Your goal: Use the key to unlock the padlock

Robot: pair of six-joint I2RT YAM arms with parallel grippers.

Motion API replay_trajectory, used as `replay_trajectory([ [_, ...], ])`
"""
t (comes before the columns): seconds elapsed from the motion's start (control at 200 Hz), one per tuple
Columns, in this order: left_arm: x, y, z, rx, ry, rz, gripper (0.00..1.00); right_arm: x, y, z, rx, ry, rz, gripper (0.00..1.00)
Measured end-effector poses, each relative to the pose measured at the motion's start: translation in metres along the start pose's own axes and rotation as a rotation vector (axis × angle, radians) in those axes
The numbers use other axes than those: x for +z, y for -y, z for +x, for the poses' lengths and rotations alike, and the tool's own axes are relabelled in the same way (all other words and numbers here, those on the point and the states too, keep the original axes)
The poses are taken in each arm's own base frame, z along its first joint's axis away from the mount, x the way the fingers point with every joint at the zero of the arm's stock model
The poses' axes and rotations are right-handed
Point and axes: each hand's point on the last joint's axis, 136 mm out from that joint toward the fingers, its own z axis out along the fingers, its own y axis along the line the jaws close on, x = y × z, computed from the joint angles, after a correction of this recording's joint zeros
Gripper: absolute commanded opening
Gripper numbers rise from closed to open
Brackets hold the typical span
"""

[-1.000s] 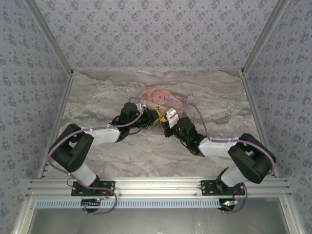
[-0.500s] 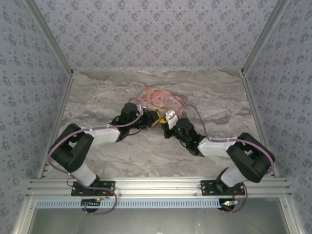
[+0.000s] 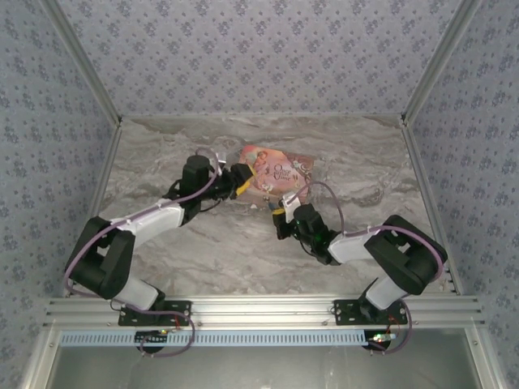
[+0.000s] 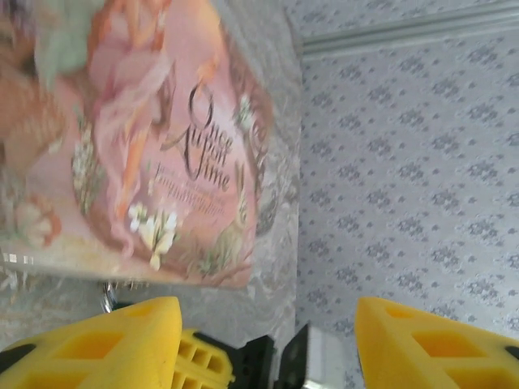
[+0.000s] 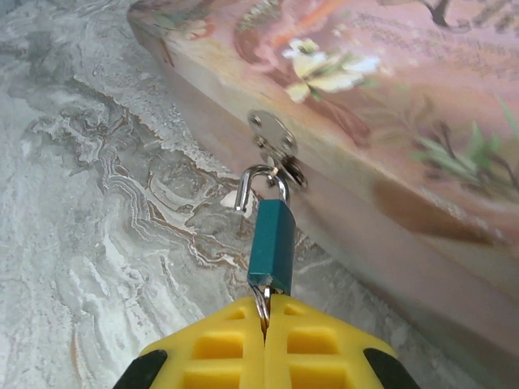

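The teal padlock (image 5: 272,241) hangs from the metal hasp (image 5: 274,139) on the pink box (image 5: 389,97). One leg of its silvery shackle (image 5: 244,190) stands free of the body. The key (image 5: 260,295) shows as a thin silvery sliver going into the padlock's underside. My right gripper (image 5: 265,303) is shut on the key, just below the padlock; it sits in front of the box (image 3: 276,168) as right gripper (image 3: 276,213). My left gripper (image 4: 263,344) is open and holds nothing, with the box lid (image 4: 154,138) ahead of it. The left gripper (image 3: 241,180) sits at the box's left end.
The marble table (image 3: 203,259) is walled by patterned panels (image 3: 259,57) at the back and on both sides. The left gripper's view also takes in a side panel (image 4: 405,162) past the box. An aluminium rail (image 3: 259,308) runs along the near edge.
The left gripper has left the padlock and swung to the back left, to the box's left end. The right gripper has moved slightly nearer and down, still at the padlock.
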Motion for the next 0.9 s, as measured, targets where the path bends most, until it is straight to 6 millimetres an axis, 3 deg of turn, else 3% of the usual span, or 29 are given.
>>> replay_trajectory([
  [0.23, -0.016, 0.032, -0.044, 0.05, 0.097, 0.041, 0.61, -0.003, 0.01, 0.0, 0.245, 0.008, -0.034, 0.0],
  [0.43, -0.018, 0.049, -0.052, 0.072, 0.111, 0.069, 0.61, -0.003, 0.02, 0.003, 0.455, -0.01, -0.046, 0.0],
  [0.565, -0.014, 0.042, -0.053, 0.063, 0.107, 0.056, 0.62, -0.002, 0.029, 0.008, 0.568, -0.029, -0.039, 0.0],
  [0.705, -0.008, 0.029, -0.056, 0.044, 0.102, 0.028, 0.62, -0.003, 0.041, 0.021, 0.65, -0.059, -0.008, 0.34],
  [0.765, -0.007, 0.025, -0.056, 0.045, 0.099, 0.018, 0.63, -0.005, 0.047, 0.031, 0.678, -0.085, 0.02, 0.41],
  [0.904, -0.006, 0.021, -0.059, 0.073, 0.094, -0.015, 0.64, -0.009, 0.048, 0.026, 0.692, -0.069, 0.026, 0.54],
])
